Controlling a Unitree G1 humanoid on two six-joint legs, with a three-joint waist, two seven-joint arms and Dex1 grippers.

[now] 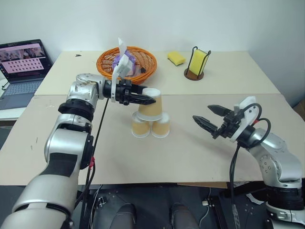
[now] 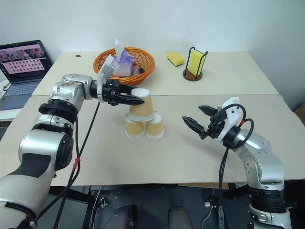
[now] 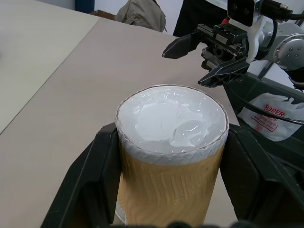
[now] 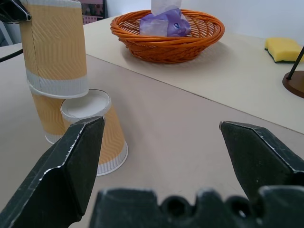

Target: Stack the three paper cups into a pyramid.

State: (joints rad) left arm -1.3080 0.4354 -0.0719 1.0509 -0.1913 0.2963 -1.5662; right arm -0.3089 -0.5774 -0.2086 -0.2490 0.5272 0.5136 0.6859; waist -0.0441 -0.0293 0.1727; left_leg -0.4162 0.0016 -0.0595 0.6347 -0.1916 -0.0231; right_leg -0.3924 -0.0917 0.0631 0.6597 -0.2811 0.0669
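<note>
Left gripper point(image 1: 151, 100) clamps the top cup point(image 1: 151, 106) over two cups point(image 1: 151, 126); off-centre release topples it. Right gripper point(image 1: 210, 120) gapes empty.

Tan-orange, white-rimmed paper cups point(image 1: 151, 117)

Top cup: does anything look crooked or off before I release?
Slightly. The top cup, clamped in the left gripper, sits off-centre: it rests mainly over the far base cup, barely over the near base cup. Nothing looks spilled or crushed.
</note>
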